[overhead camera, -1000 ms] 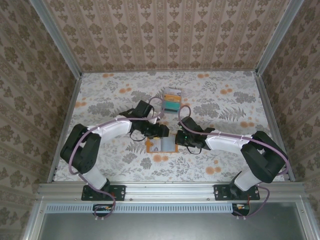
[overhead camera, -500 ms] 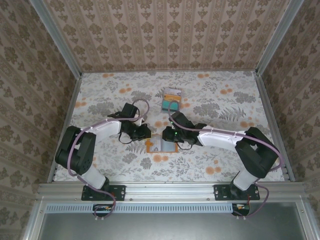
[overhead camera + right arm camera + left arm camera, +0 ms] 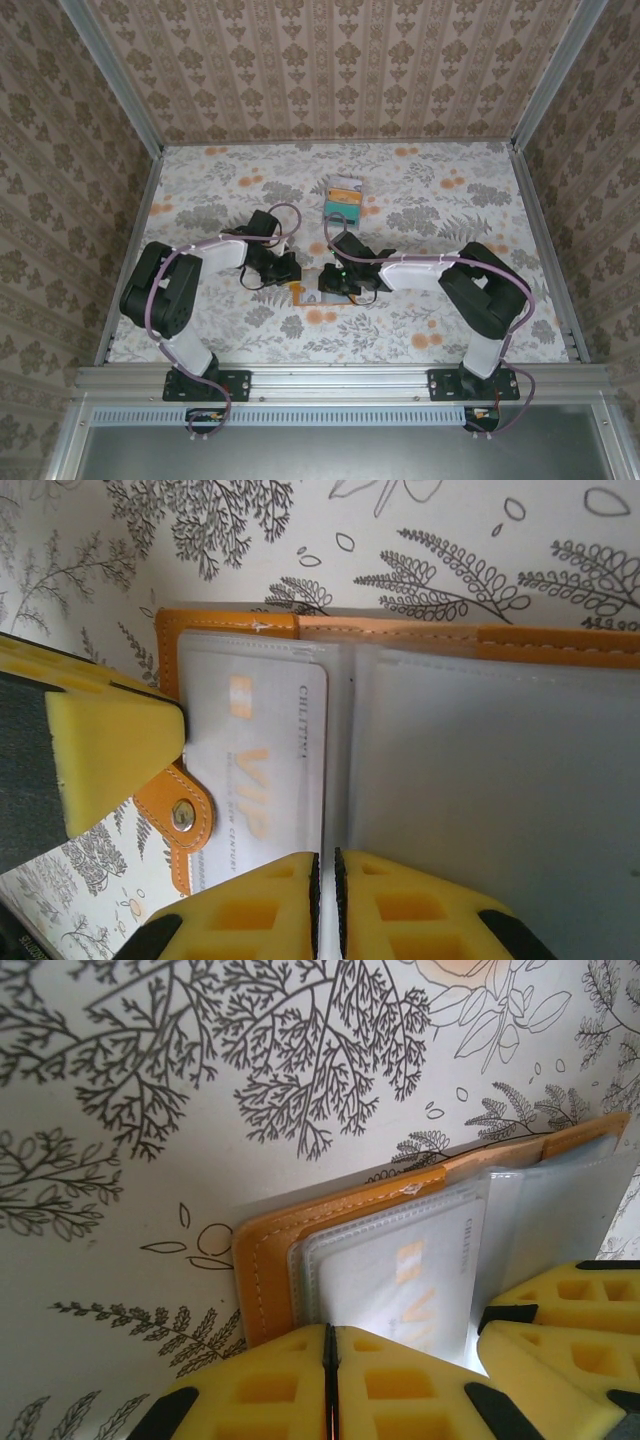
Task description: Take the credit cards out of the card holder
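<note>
— Card holder (image 3: 302, 291) from above?
— Mostly covered: right fingers (image 3: 250, 920), slightly apart, have slid onto it. Left fingers (image 3: 250, 1400), nearly closed, at its left edge. Whitish card (image 3: 262, 770) sleeved inside; other credit cards (image 3: 343, 205) lie beyond it.

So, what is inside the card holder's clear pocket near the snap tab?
A whitish card with orange VIP lettering shows through the card holder's clear pocket. The right fingers cover its near end; any card behind it is hidden.

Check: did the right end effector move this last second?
Yes. The right end effector moved left, onto the card holder, now in line with the credit cards.
</note>
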Controlling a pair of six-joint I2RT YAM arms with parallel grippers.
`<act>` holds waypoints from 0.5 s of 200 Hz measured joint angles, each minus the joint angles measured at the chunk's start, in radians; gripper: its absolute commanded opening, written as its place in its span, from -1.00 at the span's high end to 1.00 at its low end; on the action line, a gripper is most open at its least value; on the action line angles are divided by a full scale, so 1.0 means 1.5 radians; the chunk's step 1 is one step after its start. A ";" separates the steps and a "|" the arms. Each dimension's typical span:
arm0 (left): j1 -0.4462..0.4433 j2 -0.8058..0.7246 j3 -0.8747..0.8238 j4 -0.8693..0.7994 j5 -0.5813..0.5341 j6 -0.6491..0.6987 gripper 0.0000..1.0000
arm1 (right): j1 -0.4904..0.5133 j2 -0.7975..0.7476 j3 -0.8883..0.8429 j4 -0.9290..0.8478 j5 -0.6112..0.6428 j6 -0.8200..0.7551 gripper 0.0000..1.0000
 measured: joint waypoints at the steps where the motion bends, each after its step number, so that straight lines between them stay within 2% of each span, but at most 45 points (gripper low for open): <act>1: 0.000 0.000 0.000 0.000 0.000 0.000 0.79 | 0.000 0.000 0.000 0.000 0.000 0.000 0.67; 100: -0.008 0.000 0.000 0.001 -0.008 -0.001 0.80 | 0.000 0.013 0.006 0.011 -0.018 0.017 0.66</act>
